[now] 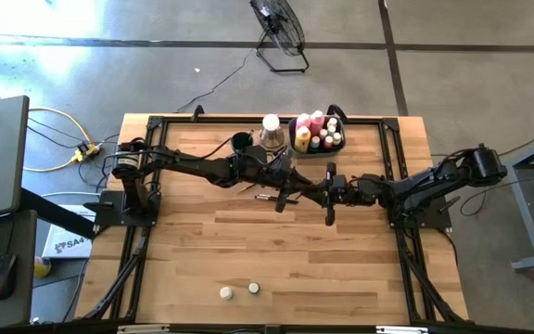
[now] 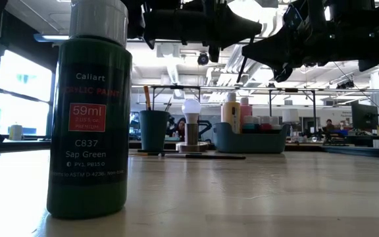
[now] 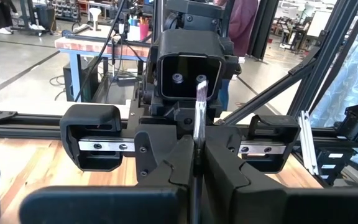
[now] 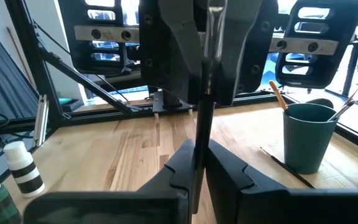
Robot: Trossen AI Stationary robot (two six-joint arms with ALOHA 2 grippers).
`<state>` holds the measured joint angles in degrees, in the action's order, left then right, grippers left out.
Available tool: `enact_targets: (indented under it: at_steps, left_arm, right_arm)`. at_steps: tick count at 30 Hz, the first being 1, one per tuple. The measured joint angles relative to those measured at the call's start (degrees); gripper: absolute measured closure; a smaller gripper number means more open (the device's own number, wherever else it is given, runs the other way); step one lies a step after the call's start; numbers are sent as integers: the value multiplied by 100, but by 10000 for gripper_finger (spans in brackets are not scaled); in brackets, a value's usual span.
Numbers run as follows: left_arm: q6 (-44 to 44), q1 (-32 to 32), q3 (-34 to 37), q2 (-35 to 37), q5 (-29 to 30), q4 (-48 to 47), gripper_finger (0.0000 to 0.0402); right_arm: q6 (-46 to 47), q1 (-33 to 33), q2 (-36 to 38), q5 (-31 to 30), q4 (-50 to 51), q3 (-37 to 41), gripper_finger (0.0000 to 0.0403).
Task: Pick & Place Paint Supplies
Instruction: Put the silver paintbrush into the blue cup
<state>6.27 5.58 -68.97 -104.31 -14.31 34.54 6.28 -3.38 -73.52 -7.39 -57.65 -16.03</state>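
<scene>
Two near pots: small round white-capped paint pots [image 1: 226,293] sat side by side close to the table's front edge, well apart from both arms.
Green bottle: a dark green plastic paint bottle with a grey cap [image 2: 87,112] stood upright just in front of the low camera.
Held brush: a thin dark-handled paintbrush [image 3: 199,106] hung in the air above mid-table, spanning the two grippers.
Left gripper [image 3: 194,165]: fingers pressed together, pinching one end of the held brush.
Right gripper [image 4: 197,168]: facing the left one nose to nose, fingers pinched on the other end.
Step, as judged: a hand-over between arms, with both ends clamped.
Risk one: if either arm pulled away before the other let go, the thin handle could bend or twist out of line.
Risk two: if both let go together, the held brush would drop and roll on the boards.
Spare brush: another slim dark brush [image 2: 202,156] lay flat just on the near side of the left arm.
Far row: a teal round cup [image 4: 309,137] holding brushes, and a grey-blue rectangular bin [image 2: 249,141] carrying pink and yellow bottles.
Surface: a pale wooden plank table [image 1: 248,250] within a black frame.
Room: grey floor with a black fan [image 1: 281,28]; benches and bright ceiling lights beyond.
</scene>
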Motion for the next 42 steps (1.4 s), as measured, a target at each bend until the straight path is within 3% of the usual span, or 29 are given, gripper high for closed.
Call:
enact_targets:
  at_steps: [12,24,36,42]
  left_arm:
    - [3,0,0,0,-33,0,380]
    - [-282,33,0,29,-165,-81,380]
    - [-862,914,4,1467,-340,-1967,380]
    - [-1512,1241,4,2458,500,-3259,392]
  right_arm:
    - [-9,0,0,10,-4,0,355]
    - [-9,0,37,72,-47,2,249]
    - [-9,-2,614,162,817,4,246]
    - [259,0,1024,167,1359,4,256]
